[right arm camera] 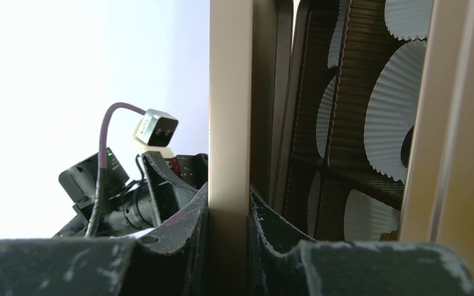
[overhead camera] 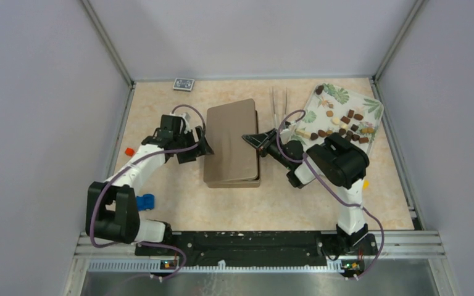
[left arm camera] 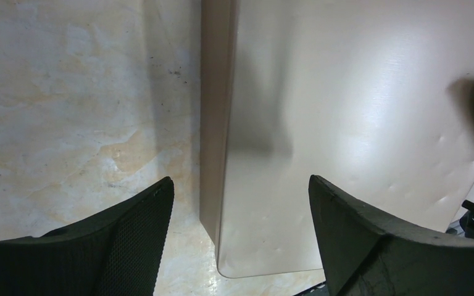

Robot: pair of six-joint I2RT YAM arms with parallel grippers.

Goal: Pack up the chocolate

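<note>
I am clamping the right rim of the brown lid (overhead camera: 231, 139) in my right gripper (right arm camera: 228, 206) and hovering my left gripper (left arm camera: 241, 188), jaws apart, over its left edge, the chocolate (overhead camera: 344, 123) lying on the leaf-print tray (overhead camera: 375, 106).

Scattered loose in the upper right of the overhead view as chocolate (overhead camera: 345, 120), many tiny dark brown, mid brown and cream pieces, lying singly and in small clusters across a leaf-patterned tray (overhead camera: 371, 106).
</note>
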